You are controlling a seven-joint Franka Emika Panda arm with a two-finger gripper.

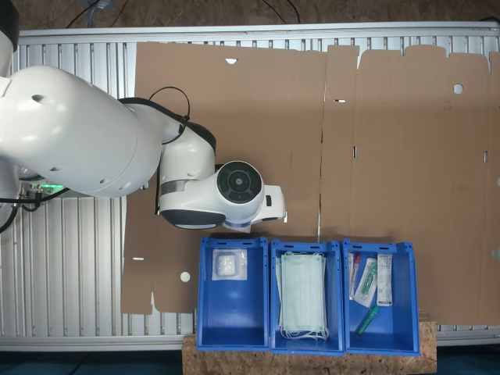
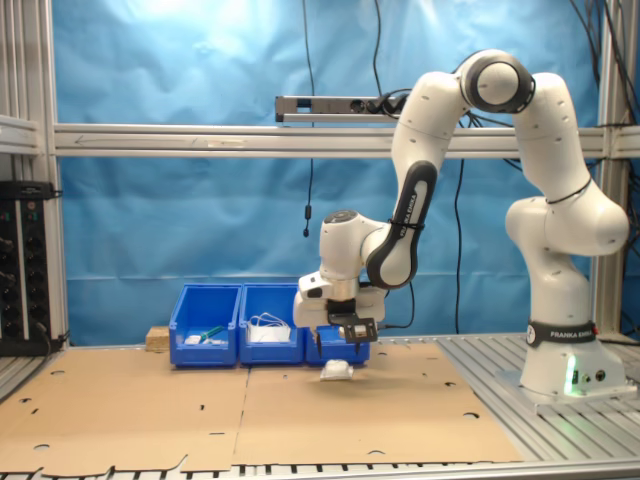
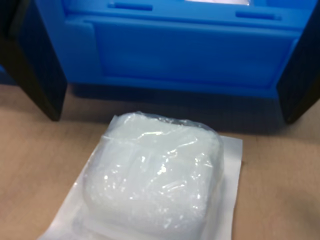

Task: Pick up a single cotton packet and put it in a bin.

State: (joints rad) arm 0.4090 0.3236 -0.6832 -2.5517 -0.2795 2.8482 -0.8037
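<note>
Claw: in the second exterior view the claw [image 2: 341, 352] hangs just above the cotton packet [image 2: 337, 372], not touching it; in the wrist view its two dark fingers [image 3: 37, 75] stand wide apart with nothing between them.
Cotton packet: it lies flat on the cardboard [image 2: 300, 410] that covers the desk, just in front of the bin; in the wrist view the packet [image 3: 155, 180] is a puffy white pad in crinkled clear plastic, with the bin's blue wall [image 3: 185, 55] at its 12 o'clock.
Bin: in the first exterior view the bin [image 1: 209, 312] is the one at 9 o'clock in a row of three blue bins, and a second cotton packet [image 1: 229, 265] lies inside it near the wall closest to the arm.
Middle bin: the middle bin [image 1: 273, 336] holds a stack of pale green masks [image 1: 303, 305].
Third bin: the third bin [image 1: 410, 328], at 3 o'clock in the row, holds long narrow packets [image 1: 375, 281].
Arm: in the first exterior view the white arm [image 1: 117, 148] reaches in from 9 o'clock, its wrist over the cardboard just at 12 o'clock of the bin.
</note>
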